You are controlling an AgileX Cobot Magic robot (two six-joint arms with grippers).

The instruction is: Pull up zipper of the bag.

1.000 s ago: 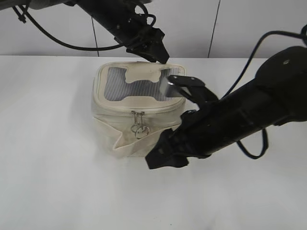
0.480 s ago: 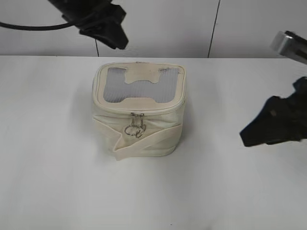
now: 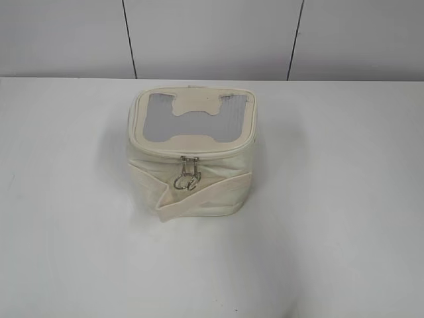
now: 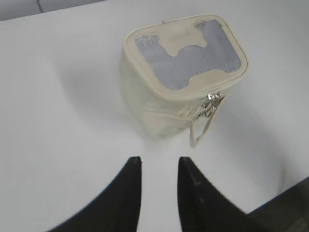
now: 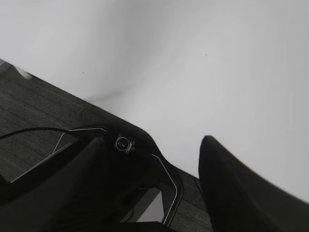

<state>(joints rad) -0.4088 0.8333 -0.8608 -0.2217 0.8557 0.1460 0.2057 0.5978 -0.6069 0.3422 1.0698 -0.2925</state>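
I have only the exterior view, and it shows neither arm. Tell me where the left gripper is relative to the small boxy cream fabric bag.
Observer: The left wrist view shows the left gripper open and empty, short of the bag, with bare white table between them.
Operator: Now report the right gripper.
Observer: The right wrist view shows the right gripper partly open, holding nothing, at the table's edge; the bag is not in that view.
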